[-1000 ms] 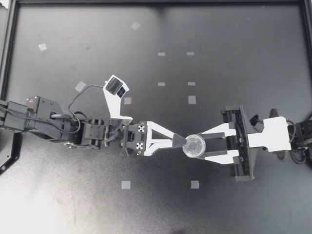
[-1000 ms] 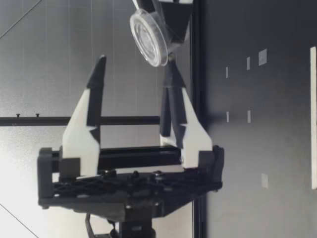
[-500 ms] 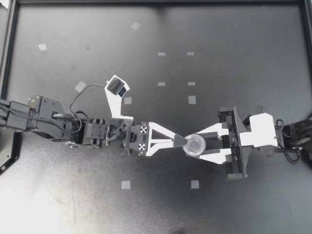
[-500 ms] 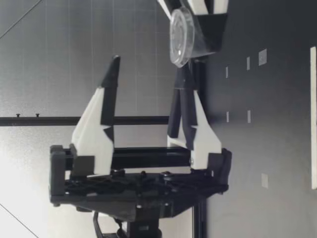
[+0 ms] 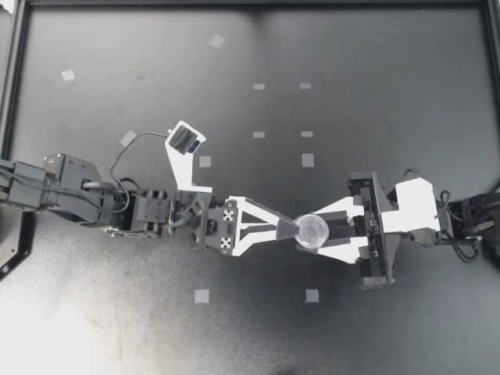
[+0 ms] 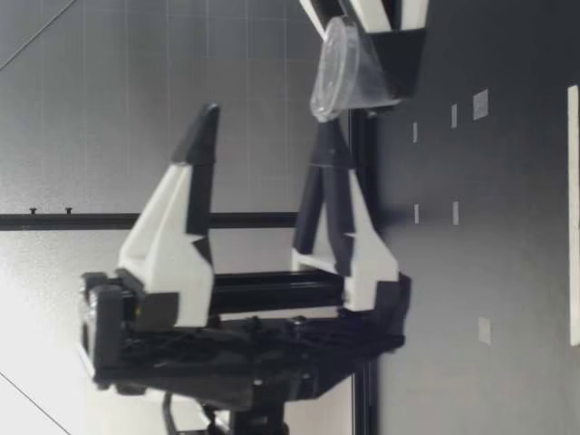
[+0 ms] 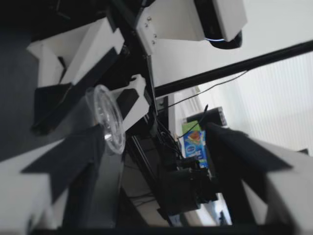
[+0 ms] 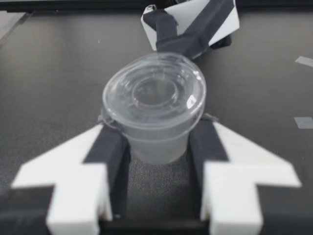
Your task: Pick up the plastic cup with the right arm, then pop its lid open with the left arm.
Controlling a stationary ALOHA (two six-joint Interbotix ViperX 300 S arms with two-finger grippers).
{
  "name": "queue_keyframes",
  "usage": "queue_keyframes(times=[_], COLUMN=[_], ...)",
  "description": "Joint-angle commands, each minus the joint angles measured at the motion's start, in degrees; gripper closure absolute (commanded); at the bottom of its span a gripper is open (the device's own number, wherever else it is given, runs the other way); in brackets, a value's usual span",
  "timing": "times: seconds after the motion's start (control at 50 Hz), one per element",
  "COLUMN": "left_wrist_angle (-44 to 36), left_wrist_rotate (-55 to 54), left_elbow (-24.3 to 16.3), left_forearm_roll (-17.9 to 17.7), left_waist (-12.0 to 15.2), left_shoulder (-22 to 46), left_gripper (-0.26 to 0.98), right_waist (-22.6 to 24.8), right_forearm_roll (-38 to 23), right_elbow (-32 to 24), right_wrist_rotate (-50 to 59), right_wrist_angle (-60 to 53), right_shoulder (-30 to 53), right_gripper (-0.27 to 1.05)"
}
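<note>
Cup (image 5: 312,231): small, clear, thin plastic with a snap-on lid (image 8: 154,93). It sits right of centre in the lower half of the top view, tilted and seemingly clear of the dark matte worktop (image 5: 375,94). Your right hand (image 5: 319,232) is clamped on its tapered wall just under the rim. Your left hand (image 5: 289,229) is spread wide, one finger (image 7: 68,156) just beside the lid's edge, perhaps touching. Expect the cup to be light, slick and easily crushed. Grip the stiffer band beneath the lid, gently.
</note>
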Motion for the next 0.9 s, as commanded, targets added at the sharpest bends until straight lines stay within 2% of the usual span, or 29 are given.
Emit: queue_keyframes(times=[0.0, 0.34, 0.44, 0.78, 0.88], left_wrist_angle=[-1.2, -1.0, -0.9, -0.4, -0.4], left_wrist_rotate=[1.9, 8.3, 14.1, 59.6, 68.5], left_elbow=[-1.1, 0.4, 1.3, 7.5, 8.4], left_forearm_roll=[0.2, 0.2, 0.3, 0.3, 0.3], left_waist=[-0.2, -0.2, -0.2, -0.2, -0.4], left_shoulder=[-4.3, -5.6, -5.6, -8.6, -8.4], left_gripper=[0.01, 0.01, 0.01, 0.01, 0.01], right_waist=[-0.5, -0.4, -0.4, 0.8, 1.1], right_forearm_roll=[0.1, -0.3, -0.4, -0.9, -0.9], right_elbow=[0.4, 0.2, 0.2, 2.2, 2.8], right_wrist_rotate=[0.4, 1.2, 1.3, 1.3, 1.3], right_wrist_angle=[1.9, 2.4, 2.5, 3.5, 3.8], right_shoulder=[0.3, -0.6, -1.8, -11.9, -15.0], right_gripper=[0.45, 0.45, 0.45, 0.45, 0.45])
